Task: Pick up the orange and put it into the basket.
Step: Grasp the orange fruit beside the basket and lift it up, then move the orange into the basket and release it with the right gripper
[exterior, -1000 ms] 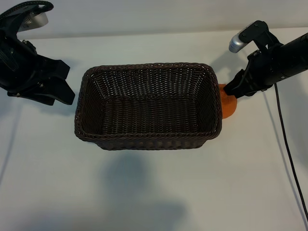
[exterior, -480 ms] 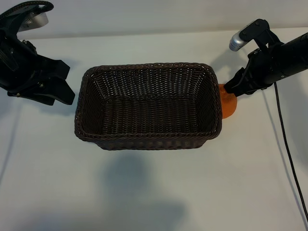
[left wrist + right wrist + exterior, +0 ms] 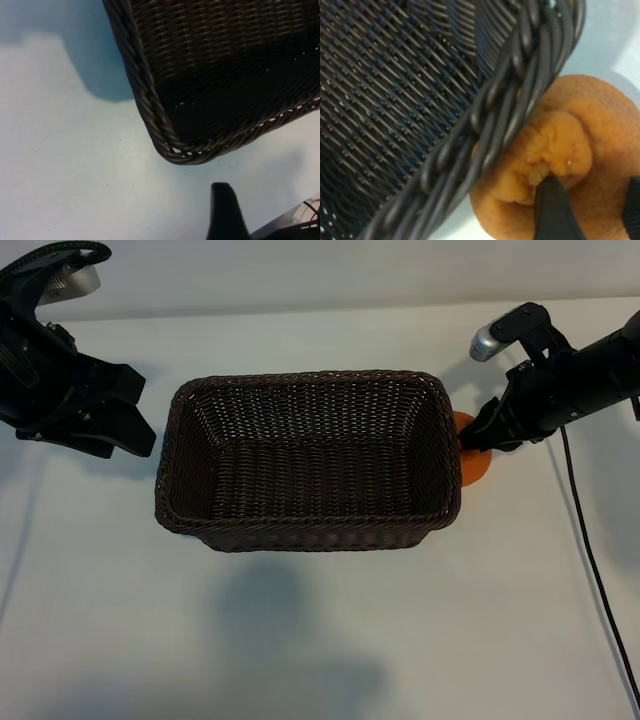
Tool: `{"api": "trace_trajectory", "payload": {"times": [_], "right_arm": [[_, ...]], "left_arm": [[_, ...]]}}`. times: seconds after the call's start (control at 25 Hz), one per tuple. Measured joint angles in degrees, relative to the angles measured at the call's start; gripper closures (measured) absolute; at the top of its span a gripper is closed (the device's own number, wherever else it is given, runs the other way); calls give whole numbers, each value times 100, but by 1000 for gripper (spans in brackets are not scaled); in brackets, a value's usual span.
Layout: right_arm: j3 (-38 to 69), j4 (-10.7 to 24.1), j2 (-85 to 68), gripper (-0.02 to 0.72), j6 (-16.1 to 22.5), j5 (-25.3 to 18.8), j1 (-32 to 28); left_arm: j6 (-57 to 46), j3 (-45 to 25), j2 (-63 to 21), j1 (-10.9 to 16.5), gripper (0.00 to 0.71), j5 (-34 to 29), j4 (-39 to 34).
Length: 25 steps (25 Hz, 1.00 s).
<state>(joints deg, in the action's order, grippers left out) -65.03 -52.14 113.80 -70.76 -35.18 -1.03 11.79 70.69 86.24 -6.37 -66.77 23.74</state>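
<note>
Holding: basket (image 3: 308, 460) holds nothing, frame center.
Edge: orange (image 3: 474, 462) touches the rim's right side on the counter (image 3: 320, 640).
Tools: right tool (image 3: 478, 436) apart over the orange; left tool (image 3: 128, 425) apart, upper left.

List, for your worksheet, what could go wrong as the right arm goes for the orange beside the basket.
1. The orange sits tight against the basket wall, partly under its rim, so a finger of the right gripper may snag the wicker.
2. A fingertip sits by the knobby stem bump, so the round fruit could roll away.
3. Lifting might drag the basket.
</note>
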Motion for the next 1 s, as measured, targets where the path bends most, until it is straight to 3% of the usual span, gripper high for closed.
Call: {"api": "trace_trajectory", "payload": {"times": [0.28, 0.44, 0.52, 0.72, 1.0], "right_arm": [[0, -209, 124, 367, -35, 18, 0], [0, -241, 124, 602, -35, 30, 0], [0, -246, 124, 658, -22, 54, 0], [0, -206, 130, 669, 55, 84, 0], [-185, 411, -214, 669, 712, -126, -139]], "left_arm": [[0, 0, 0, 0, 243, 34, 0], [0, 0, 0, 0, 243, 40, 0], [0, 0, 0, 0, 243, 40, 0], [-13, 0, 0, 0, 244, 40, 0], [-13, 0, 0, 0, 244, 40, 0]]}}
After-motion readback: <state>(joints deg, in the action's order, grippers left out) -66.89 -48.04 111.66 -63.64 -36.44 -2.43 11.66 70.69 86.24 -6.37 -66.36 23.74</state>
